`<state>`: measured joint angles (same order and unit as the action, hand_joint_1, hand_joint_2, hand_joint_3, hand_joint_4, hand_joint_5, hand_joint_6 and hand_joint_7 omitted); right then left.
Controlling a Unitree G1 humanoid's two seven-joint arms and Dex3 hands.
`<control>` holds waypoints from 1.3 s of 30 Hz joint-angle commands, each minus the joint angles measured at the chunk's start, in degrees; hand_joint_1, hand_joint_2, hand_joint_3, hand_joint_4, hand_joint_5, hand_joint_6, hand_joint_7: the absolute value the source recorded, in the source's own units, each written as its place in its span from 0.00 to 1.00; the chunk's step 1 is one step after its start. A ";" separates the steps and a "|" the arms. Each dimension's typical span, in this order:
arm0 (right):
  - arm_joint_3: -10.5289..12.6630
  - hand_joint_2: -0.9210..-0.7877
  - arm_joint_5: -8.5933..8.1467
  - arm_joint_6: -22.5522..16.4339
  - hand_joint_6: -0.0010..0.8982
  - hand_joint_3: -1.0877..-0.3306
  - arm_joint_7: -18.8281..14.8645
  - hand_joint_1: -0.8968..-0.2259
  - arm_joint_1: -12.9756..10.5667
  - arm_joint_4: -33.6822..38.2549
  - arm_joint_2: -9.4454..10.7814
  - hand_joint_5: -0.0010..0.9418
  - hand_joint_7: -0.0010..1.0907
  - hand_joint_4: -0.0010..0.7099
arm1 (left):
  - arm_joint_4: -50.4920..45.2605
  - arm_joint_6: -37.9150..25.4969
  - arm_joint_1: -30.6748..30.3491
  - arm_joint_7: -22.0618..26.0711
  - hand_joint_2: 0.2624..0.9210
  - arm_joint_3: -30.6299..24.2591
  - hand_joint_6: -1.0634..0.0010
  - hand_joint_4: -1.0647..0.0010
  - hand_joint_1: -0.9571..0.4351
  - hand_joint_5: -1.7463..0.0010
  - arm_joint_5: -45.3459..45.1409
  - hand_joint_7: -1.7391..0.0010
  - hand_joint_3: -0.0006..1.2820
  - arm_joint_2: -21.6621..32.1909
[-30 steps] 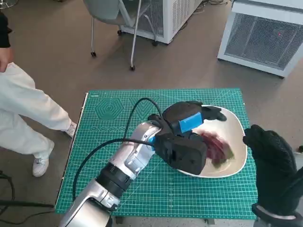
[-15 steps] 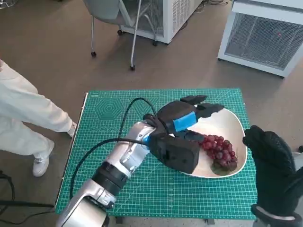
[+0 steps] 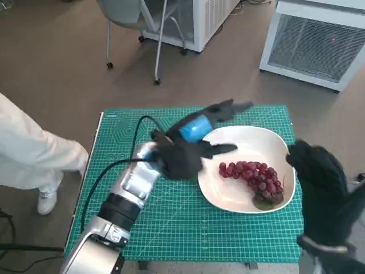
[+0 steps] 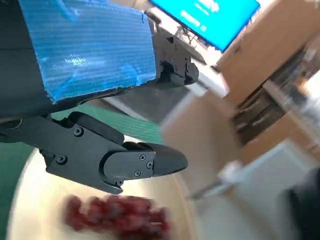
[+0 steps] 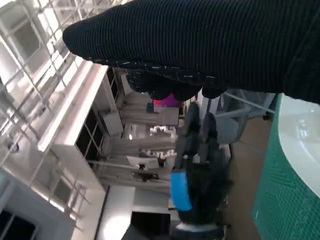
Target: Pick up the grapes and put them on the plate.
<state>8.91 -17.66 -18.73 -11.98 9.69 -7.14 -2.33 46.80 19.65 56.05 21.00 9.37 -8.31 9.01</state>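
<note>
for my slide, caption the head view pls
Grapes lie on the white plate as the open left hand hovers beside it.

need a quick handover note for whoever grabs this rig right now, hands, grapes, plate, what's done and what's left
Left hand: open, holds nothing, fingers spread, raised over the green mat at the plate's left edge.
Right hand: gloved, to the right of the plate; whether it is open or closed cannot be told, but it holds nothing visible.
Grapes: lying in the white plate, toward its right side, free of both hands.
Done: grapes are on the plate.
Left: nothing but pulling the arms clear.
</note>
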 commanded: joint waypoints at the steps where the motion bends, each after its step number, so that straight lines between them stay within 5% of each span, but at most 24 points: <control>1: -0.31 0.00 2.65 -0.85 0.24 0.74 0.27 0.75 3.69 4.89 -0.91 0.33 0.69 0.58 | 2.59 2.06 -3.18 4.37 1.00 -7.58 0.74 0.84 0.21 0.97 10.57 0.99 0.39 -1.93; 12: -0.93 0.00 6.08 -2.08 0.20 0.75 -0.35 0.55 9.52 9.97 -3.40 0.18 0.61 0.58 | 4.78 6.59 -10.08 13.05 1.00 -17.11 0.70 0.72 0.22 0.98 23.40 0.99 0.34 -3.89; 22: -1.51 0.00 5.81 -1.25 0.19 0.75 -1.51 0.49 11.10 10.82 -5.00 0.15 0.59 0.58 | 2.83 9.12 -15.64 22.33 1.00 -21.62 0.69 0.72 0.23 0.99 29.38 0.99 0.30 -2.65; 39: -1.69 0.00 4.69 -0.17 0.21 0.75 -3.62 0.48 15.07 14.35 -6.16 0.14 0.61 0.61 | -4.04 9.75 -21.38 20.36 1.00 -22.54 0.67 0.73 0.24 1.00 29.74 0.98 0.31 -2.74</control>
<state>7.42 -13.28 -20.00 -14.75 22.01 6.38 -7.23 43.99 28.53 35.52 42.02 -13.38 22.17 6.28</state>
